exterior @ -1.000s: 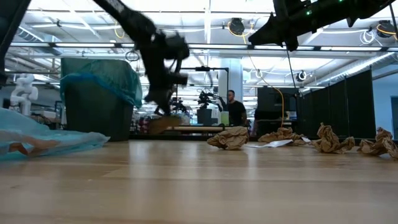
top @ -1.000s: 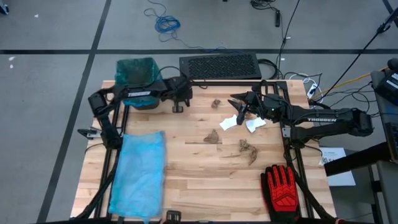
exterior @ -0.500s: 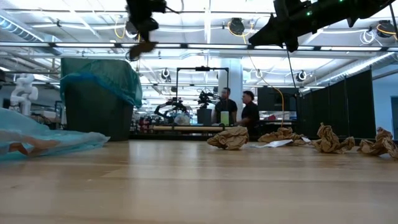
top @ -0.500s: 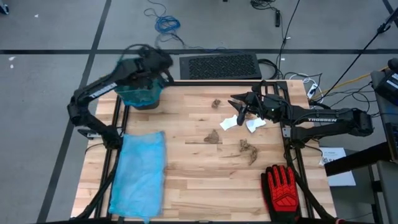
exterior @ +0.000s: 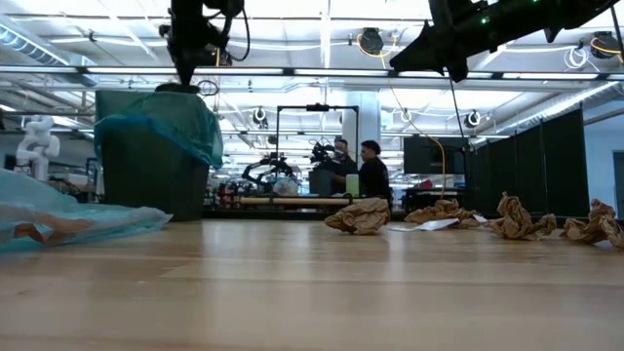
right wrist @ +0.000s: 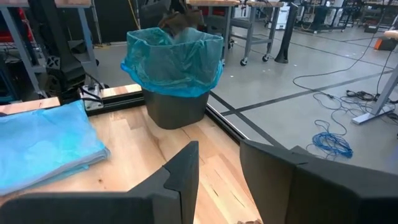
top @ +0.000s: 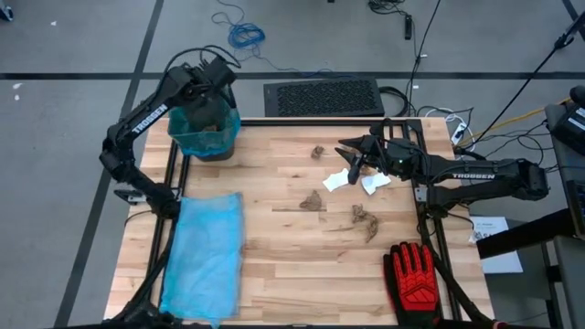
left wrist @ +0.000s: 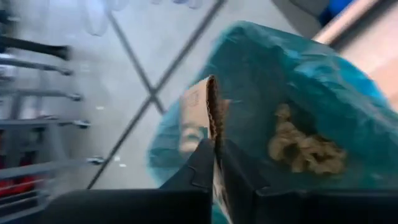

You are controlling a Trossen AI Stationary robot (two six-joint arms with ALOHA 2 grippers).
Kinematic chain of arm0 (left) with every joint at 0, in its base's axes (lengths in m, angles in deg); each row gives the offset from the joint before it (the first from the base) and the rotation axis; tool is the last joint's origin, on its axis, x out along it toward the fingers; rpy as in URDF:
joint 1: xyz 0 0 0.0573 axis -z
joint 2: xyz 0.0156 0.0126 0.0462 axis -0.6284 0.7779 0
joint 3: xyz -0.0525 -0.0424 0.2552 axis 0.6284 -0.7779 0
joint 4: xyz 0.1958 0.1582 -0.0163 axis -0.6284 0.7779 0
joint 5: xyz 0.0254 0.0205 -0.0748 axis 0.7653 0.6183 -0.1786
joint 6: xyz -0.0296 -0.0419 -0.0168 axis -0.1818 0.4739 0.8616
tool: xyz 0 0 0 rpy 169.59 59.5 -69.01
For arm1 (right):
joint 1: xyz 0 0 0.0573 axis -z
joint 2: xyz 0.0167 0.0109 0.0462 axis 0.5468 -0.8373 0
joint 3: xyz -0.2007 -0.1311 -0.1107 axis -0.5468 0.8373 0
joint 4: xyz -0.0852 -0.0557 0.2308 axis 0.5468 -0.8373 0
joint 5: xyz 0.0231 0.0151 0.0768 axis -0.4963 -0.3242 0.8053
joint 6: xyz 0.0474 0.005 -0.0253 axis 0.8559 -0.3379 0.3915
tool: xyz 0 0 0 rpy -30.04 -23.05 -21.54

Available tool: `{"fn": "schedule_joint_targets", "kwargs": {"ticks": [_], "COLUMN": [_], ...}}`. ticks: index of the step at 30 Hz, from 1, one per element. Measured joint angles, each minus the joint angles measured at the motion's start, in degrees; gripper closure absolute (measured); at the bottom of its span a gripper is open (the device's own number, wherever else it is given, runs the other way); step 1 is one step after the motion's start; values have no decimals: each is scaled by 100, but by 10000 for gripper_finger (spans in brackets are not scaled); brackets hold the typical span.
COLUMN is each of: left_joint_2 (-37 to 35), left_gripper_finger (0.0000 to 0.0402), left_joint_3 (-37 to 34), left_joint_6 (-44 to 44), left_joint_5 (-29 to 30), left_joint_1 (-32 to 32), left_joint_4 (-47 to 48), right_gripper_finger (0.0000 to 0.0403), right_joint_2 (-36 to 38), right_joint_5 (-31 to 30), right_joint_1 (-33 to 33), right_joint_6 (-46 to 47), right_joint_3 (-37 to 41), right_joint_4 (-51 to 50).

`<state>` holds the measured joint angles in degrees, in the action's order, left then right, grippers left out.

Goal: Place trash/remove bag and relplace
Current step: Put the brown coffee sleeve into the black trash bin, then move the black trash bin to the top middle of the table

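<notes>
A: Several scraps lie on the counter — brown ones mid-counter, two white ones by the right claw. Where's the left claw?

B: Over the bin at the counter's far left corner, clenched on a brown scrap above the bin's teal bag. One crumpled scrap already sits inside that bag.

A: And the right claw?

B: It hovers over the white scraps at the far right, fingers apart, grasping nothing.

A: Anything else there?

B: A folded blue bag on the near left, a red glove at the near right corner.
</notes>
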<state>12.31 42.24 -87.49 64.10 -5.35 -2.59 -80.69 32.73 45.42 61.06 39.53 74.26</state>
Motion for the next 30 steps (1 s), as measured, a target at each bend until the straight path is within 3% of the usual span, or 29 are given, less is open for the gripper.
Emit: {"fn": "schedule_joint_targets", "kwargs": {"ticks": [3, 10, 15, 19, 30], "left_joint_2": [76, 238, 534, 701, 770], "left_gripper_finger": [337, 302, 338, 391, 400], "left_joint_3": [0, -2, -2, -153, -938], "left_joint_6": [-18, 59, 170, -34, -214], "left_joint_5": [-512, -762, -2093, -2748, -4114], "left_joint_1": [-162, -517, -633, -564, 70], "left_joint_4": [0, 202, 583, 467, -583], "right_gripper_finger": [291, 291, 291, 291, 291], "right_joint_2": [-2, -1, -1, -1, 0], "right_joint_5": [0, 2, 2, 2, 4], "right_joint_1": [0, 0, 1, 2, 0], "right_joint_6": [-3, -11, -20, -24, -85], "right_joint_3": [0, 0, 0, 0, 0], "right_joint_4": [-65, -96, -199, -226, -228]}}
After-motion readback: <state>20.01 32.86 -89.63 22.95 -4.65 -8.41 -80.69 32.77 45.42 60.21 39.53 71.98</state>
